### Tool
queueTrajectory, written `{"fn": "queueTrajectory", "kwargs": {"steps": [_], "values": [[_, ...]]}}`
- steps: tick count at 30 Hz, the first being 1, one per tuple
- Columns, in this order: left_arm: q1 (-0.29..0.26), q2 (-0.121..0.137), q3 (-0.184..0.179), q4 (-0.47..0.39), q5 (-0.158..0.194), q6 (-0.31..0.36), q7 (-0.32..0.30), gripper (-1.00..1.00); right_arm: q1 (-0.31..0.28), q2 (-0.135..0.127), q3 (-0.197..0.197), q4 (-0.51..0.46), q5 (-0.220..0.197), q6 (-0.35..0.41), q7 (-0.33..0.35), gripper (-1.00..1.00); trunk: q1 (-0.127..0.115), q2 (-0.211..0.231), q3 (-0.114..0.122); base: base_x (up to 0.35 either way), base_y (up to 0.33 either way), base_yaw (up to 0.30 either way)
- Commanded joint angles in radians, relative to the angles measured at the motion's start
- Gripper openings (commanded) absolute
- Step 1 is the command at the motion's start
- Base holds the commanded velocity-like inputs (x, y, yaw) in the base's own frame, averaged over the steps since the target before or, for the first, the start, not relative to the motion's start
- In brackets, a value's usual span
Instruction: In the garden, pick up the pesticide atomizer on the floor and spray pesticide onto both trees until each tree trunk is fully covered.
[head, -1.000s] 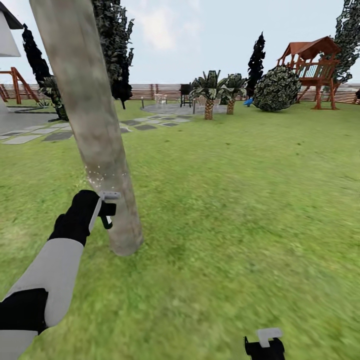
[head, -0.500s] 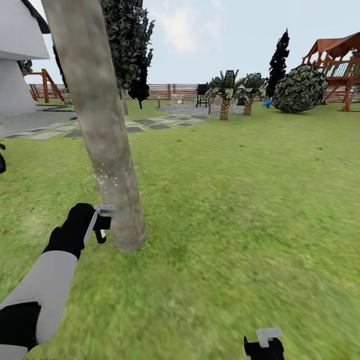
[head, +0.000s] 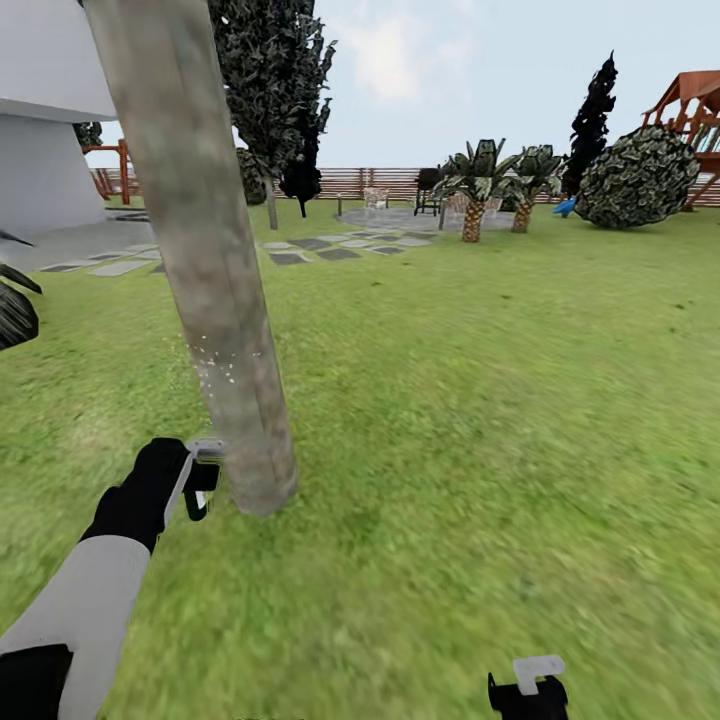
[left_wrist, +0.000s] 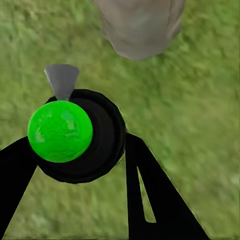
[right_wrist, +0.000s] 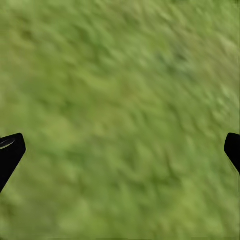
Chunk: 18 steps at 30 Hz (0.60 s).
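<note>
Head view: your left gripper sits low beside the trunk, just short of its base on the lawn. It carries the atomizer, grey nozzle turned toward the bark. White specks dot the trunk just above the nozzle; I read them as spray landing. The bark above and around looks bare, so coverage of this trunk seems partial. Your right gripper hangs at the bottom edge of the view over grass; I cannot tell its state here.

Left wrist view: fingers are clamped on the atomizer, green cap and grey nozzle facing the trunk base.

Right wrist view: fingertips stand wide apart, nothing between them, grass below.

Judgement: pickup done, first trunk in progress, second tree not yet treated.
</note>
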Motion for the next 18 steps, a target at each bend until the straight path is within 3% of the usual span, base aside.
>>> {"fn": "queueTrajectory", "kwargs": {"steps": [1, 5, 9, 14, 18], "values": [[0.011, 0.000, 0.001, -0.002, -0.008, 0.003, -0.009, -1.00, -0.001, 0.000, 0.009, 0.000, -0.007, -0.003, -0.003, 1.00, 0.000, 0.000, -0.001, 0.009, -0.005, 0.275], [0.056, -0.016, 0.000, 0.009, -0.003, -0.009, -0.018, -1.00, -0.001, -0.001, 0.008, 0.000, -0.007, -0.003, -0.003, 1.00, 0.000, 0.000, -0.001, 0.114, -0.067, 0.095], [0.105, -0.018, 0.002, 0.002, -0.004, -0.079, -0.013, -1.00, -0.001, -0.002, 0.007, 0.000, -0.007, -0.003, -0.003, 1.00, 0.000, 0.000, -0.001, 0.245, -0.161, 0.001], [0.112, -0.019, 0.000, -0.003, -0.002, -0.084, -0.014, -1.00, -0.001, 0.000, 0.008, 0.000, -0.007, -0.003, -0.003, 1.00, 0.000, 0.000, -0.001, 0.276, -0.162, 0.001], [0.113, -0.020, 0.001, -0.003, -0.002, -0.084, -0.016, -1.00, -0.001, 0.001, 0.009, 0.000, -0.007, -0.003, -0.003, 1.00, 0.000, 0.000, -0.001, 0.261, -0.159, 0.175]]}}
